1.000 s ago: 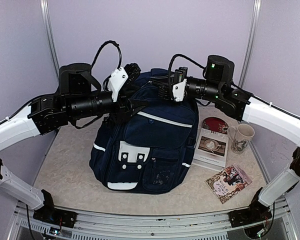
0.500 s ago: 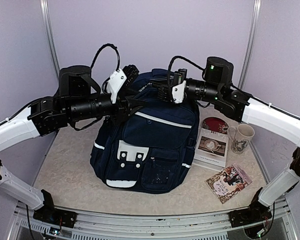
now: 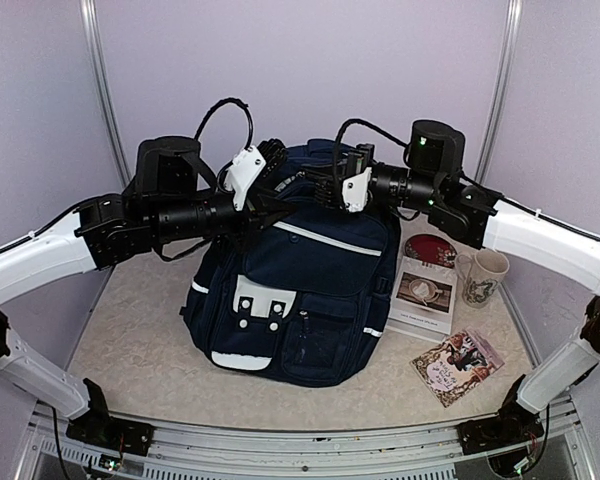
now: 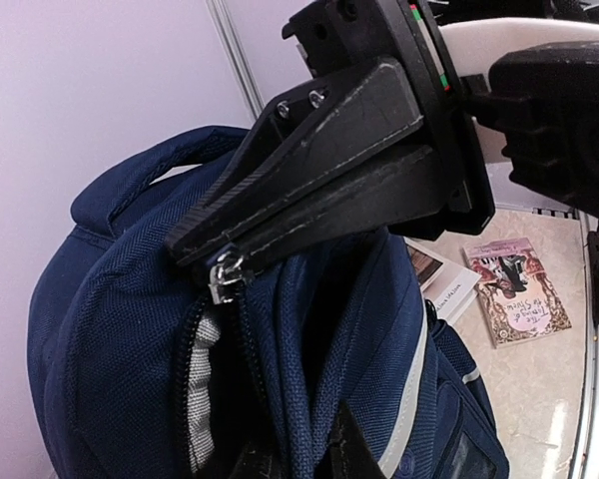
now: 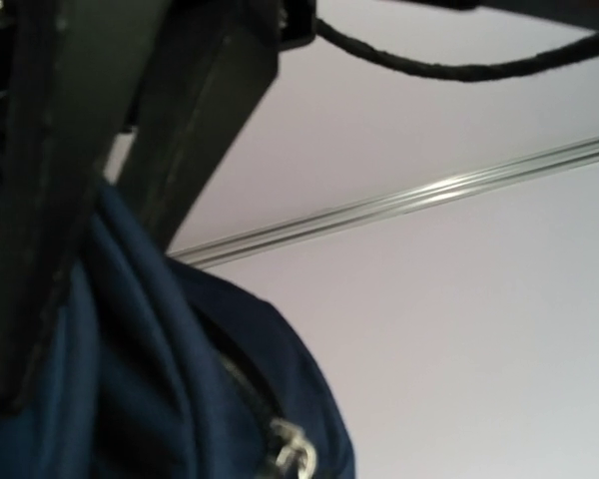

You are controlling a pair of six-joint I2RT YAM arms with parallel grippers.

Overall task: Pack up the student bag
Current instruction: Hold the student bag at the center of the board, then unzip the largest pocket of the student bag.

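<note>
Student bag [image 3: 320,270]: upright, navy, pale stripe [image 3: 330,240], white patches [image 3: 255,300], top zip [image 4: 193,369] ajar

Legible text: I am finding none. Entries: white booklet [image 3: 423,296] and illustrated booklet [image 3: 458,365] on the bench [image 3: 130,330], cover print too small; mug [image 3: 481,276], pattern only; student bag [image 3: 300,270], pocket emblem blurring beyond reading.

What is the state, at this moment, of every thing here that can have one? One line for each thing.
student bag: upright, top zipper partly open.
left gripper: shut on the student bag's fabric beside the zipper.
right gripper: seems shut on the zipper pull.
mug: upright; contents not visible.
white booklet: closed, lying flat.
coloured book: closed, lying flat.
</note>
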